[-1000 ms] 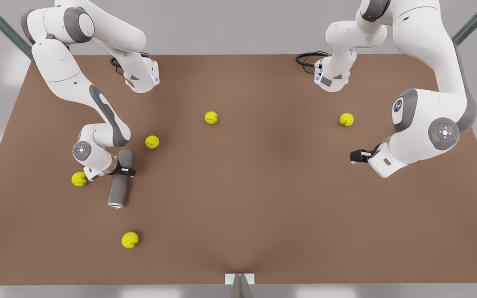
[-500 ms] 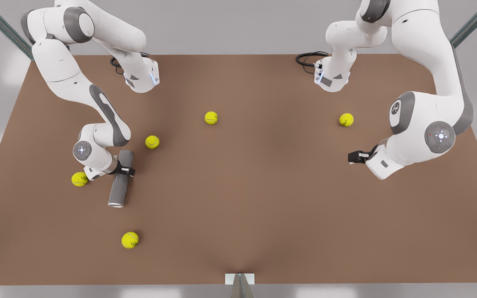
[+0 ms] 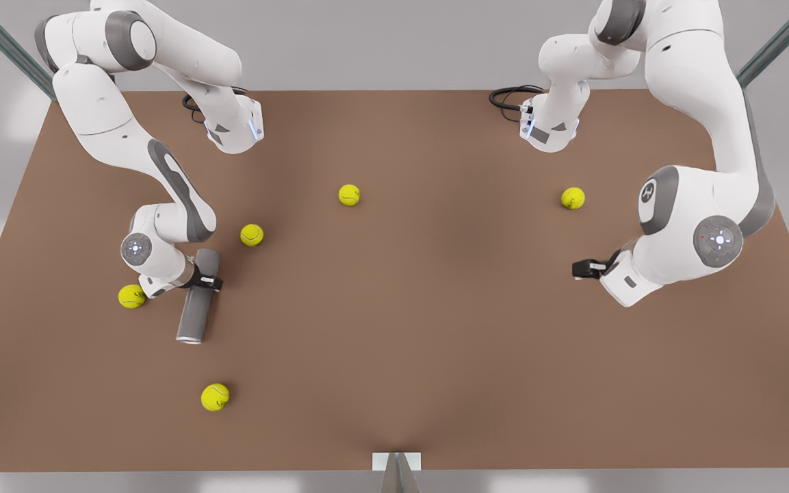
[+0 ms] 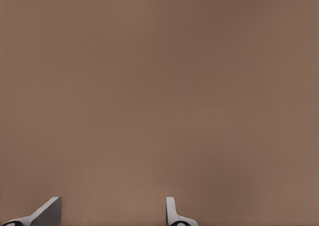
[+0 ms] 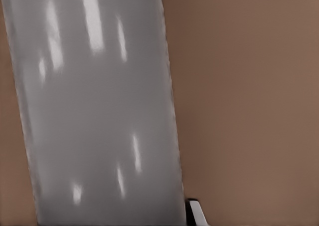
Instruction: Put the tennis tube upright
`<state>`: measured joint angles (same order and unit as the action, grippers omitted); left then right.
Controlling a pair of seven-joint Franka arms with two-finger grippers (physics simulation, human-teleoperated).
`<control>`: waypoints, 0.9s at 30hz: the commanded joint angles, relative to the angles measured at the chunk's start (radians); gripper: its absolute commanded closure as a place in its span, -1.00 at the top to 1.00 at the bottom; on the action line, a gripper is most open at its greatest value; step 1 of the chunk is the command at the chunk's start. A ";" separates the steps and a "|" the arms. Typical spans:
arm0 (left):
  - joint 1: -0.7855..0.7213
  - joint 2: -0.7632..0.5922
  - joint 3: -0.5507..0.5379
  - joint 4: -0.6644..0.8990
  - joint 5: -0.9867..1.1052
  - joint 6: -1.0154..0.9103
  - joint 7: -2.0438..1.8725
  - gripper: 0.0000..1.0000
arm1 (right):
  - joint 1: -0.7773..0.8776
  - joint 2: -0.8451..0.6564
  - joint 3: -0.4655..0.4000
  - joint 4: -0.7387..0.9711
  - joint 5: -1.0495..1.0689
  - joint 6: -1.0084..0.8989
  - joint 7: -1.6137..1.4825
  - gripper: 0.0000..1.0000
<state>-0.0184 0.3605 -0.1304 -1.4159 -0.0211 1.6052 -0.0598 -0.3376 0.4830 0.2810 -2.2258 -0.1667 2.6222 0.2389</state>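
The tennis tube (image 3: 196, 315) is a grey cylinder lying on the brown table (image 3: 435, 342) at the front view's left, its silvery rim toward the near edge. My right gripper (image 3: 207, 281) straddles the tube just above its middle and is shut on it. The right wrist view has the tube (image 5: 99, 111) close up, with one fingertip (image 5: 195, 213) against its side. At the front view's right, my left gripper (image 3: 580, 268) hovers high over bare table. The left wrist view has that gripper (image 4: 109, 213) open, with nothing between its fingers.
Several yellow-green tennis balls lie about: one (image 3: 132, 296) just beside the right wrist, one (image 3: 252, 235) past the tube's far end, one (image 3: 215, 397) toward the near edge, one (image 3: 349, 195) mid-table, one (image 3: 573, 198) near the left arm.
The left arm has swung its gripper slightly toward the near edge and the front view's left. The tube's rim end has shifted a little to the front view's left.
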 commanded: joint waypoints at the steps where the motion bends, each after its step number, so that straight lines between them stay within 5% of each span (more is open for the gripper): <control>1: 0.000 0.001 0.000 0.000 0.004 0.001 0.000 1.00 | 0.000 -0.001 0.000 0.000 -0.004 -0.001 0.003 0.60; 27: 0.000 0.040 0.002 0.014 -0.002 0.041 -0.002 1.00 | -0.011 -0.020 0.000 -0.002 -0.096 -0.054 -0.007 0.51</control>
<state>-0.0199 0.4005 -0.1288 -1.4021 -0.0225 1.6460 -0.0613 -0.3482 0.4618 0.2807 -2.2274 -0.2621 2.5679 0.2315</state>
